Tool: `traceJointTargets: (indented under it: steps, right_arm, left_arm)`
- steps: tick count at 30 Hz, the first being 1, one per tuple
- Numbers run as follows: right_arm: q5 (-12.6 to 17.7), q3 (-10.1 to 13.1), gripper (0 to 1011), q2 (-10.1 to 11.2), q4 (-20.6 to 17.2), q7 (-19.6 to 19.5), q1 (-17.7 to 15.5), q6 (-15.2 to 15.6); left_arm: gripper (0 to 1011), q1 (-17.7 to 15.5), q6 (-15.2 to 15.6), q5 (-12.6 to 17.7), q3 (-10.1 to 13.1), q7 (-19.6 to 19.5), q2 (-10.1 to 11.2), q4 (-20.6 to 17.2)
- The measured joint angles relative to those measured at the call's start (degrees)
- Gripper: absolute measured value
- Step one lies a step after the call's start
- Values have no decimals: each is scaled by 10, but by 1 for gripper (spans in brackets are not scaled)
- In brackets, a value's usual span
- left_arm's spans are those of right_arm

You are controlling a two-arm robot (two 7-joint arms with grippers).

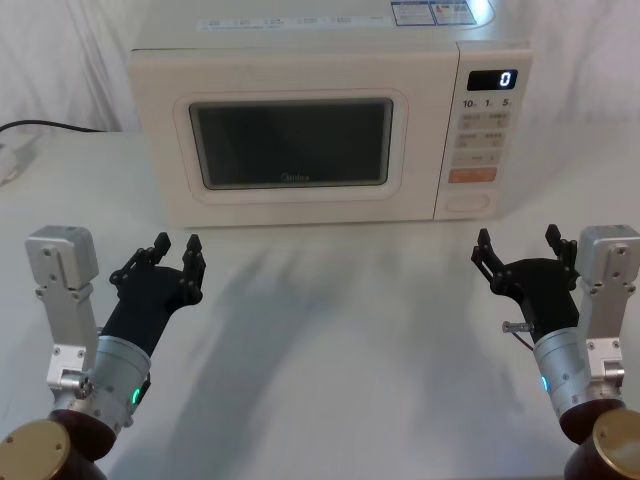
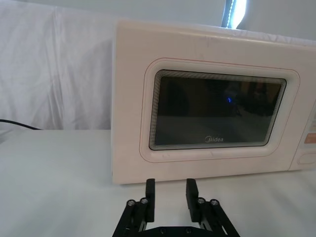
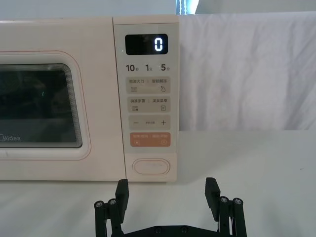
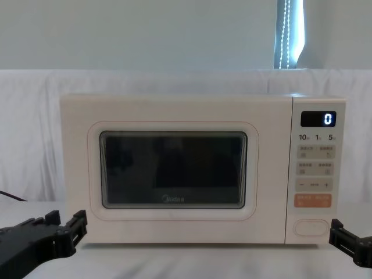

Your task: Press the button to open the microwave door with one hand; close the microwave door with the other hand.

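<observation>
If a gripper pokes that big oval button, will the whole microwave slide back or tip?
Probably not. The microwave is a wide, squat box sitting flat on the table, so tipping looks unlikely. The button sits low on its front, so a push there should tilt it little. A hard shove might slide it slightly.

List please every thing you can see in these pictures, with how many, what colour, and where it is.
microwave: one, cream, at the far middle of the table.
microwave door: one, cream with dark window, shut, on the microwave's front, left of the keypad.
button: one, cream oval, lowest on the keypad panel, under the orange key.
display: one, black, showing 0, top of the keypad panel.
table: one, white cover, under everything.
cable: one, black, on the table at the far left.
curtain: one, white, behind the microwave.
left pincer: one, black, open, near left, before the door.
right pincer: one, black, open, near right, before the button.
</observation>
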Motion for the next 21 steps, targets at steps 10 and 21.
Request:
traceJointTargets:
  steps: [10,21]
  right_arm:
    - [0,0,1002,0,0,0,0,0]
    - [0,0,1002,0,0,0,0,0]
  left_arm:
    - [700,0,1,0,0,-1,0,0]
    - [1001,-1,1,0,0,-1,0,0]
